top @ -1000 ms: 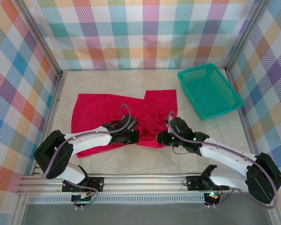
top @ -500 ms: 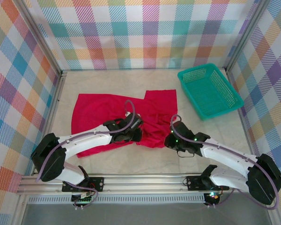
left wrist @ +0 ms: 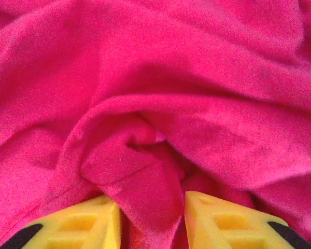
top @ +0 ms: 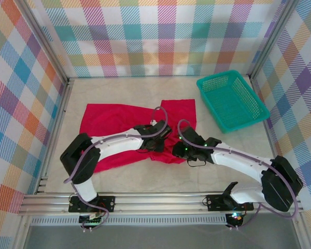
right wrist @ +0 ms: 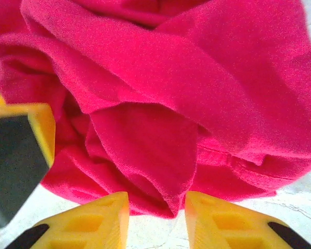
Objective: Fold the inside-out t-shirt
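Lying flat on the table, top view: inside-out t-shirt, long axis 9 to 3 o'clock, bunched at its 5 o'clock corner; teal basket close beside it at 2 o'clock. Both grippers meet at that bunch, the flat cloth running off toward 10 o'clock, the left arm nearer it. Left gripper: fingers narrowly parted, a ridge of cloth between, touching, seemingly unclamped. Right gripper: fingers narrowly parted, a loose hem fold hanging between them, not gripped
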